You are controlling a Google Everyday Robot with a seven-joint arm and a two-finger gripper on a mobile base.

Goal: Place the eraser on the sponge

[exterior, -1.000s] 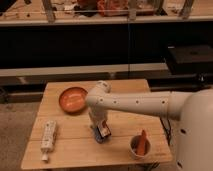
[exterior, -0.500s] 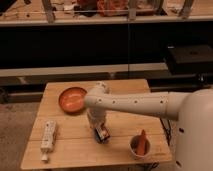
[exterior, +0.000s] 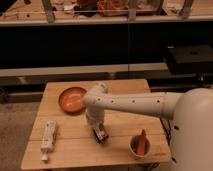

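My gripper (exterior: 101, 134) points down at the wooden table (exterior: 125, 100), a little in front of its middle, at the end of the white arm (exterior: 130, 104) that comes in from the right. A tiny orange and white bit, the eraser (exterior: 103, 133), shows at the gripper's tip, and the gripper is opening. The blue sponge (exterior: 96, 131) lies right under the gripper and is mostly covered by it. Whether the eraser touches the sponge is hidden.
An orange plate (exterior: 72, 99) sits at the table's back left. A long white strip-shaped device (exterior: 48, 135) lies near the left front edge. A white cup (exterior: 139, 146) with a red-orange stick stands at the front right. Dark shelving runs behind the table.
The gripper has sunk slightly toward the table and now covers more of the blue sponge. Plate, strip device and cup have not moved.
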